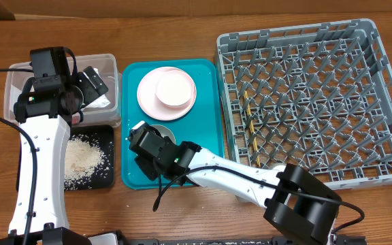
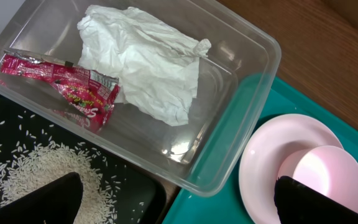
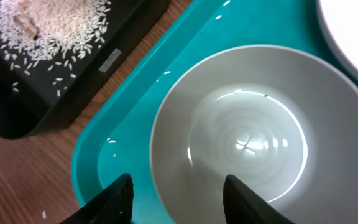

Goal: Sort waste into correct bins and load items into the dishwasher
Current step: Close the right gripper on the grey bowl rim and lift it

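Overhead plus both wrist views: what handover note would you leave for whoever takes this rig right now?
Left gripper: open, empty, above the clear plastic tub.
Right gripper: open, straddling the rim of the pale grey bowl on the teal tray.
Done: crumpled white napkin and red sauce packet in the tub; white rice in the black tray; wooden chopsticks in the grey dish rack.
Left: bowl and a pink cup on a pink plate, both on the teal tray, to the rack.
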Robot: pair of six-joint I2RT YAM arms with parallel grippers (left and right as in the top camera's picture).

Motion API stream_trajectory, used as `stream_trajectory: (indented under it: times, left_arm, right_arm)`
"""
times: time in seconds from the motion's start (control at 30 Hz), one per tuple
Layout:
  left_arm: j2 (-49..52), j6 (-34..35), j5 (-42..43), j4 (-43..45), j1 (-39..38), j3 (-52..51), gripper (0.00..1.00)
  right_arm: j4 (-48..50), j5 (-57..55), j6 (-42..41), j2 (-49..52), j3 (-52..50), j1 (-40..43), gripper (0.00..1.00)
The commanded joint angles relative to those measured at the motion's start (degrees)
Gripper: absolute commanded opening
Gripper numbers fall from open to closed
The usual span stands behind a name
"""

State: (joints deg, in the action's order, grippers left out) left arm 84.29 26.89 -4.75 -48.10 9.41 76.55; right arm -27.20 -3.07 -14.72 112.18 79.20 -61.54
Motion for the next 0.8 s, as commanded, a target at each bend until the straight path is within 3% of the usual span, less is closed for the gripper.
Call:
stream_trajectory:
  times: [0.0, 0.37, 0.5, 0.77]
  left_arm:
    - [-0.2, 0.5, -0.1, 0.1, 0.0, 1.2, 1.00]
    - [-0.2, 0.5, -0.1, 0.1, 0.0, 1.2, 1.00]
    - [-0.2, 0.5, -0.1, 0.1, 0.0, 1.2, 1.00]
    - [-0.2, 0.5, -0.1, 0.1, 0.0, 1.2, 1.00]
  right_arm:
    - [0.0, 1.7, 0.2, -0.1, 1.0, -0.1, 0.48]
    - [1.4, 1.7, 0.2, 3.3, 0.7, -0.2, 0.49]
    - [1.5, 1.7, 0.2, 3.4, 0.7, 0.0, 0.36]
    - [0.1, 1.5, 0.2, 3.4, 0.7, 0.0, 0.35]
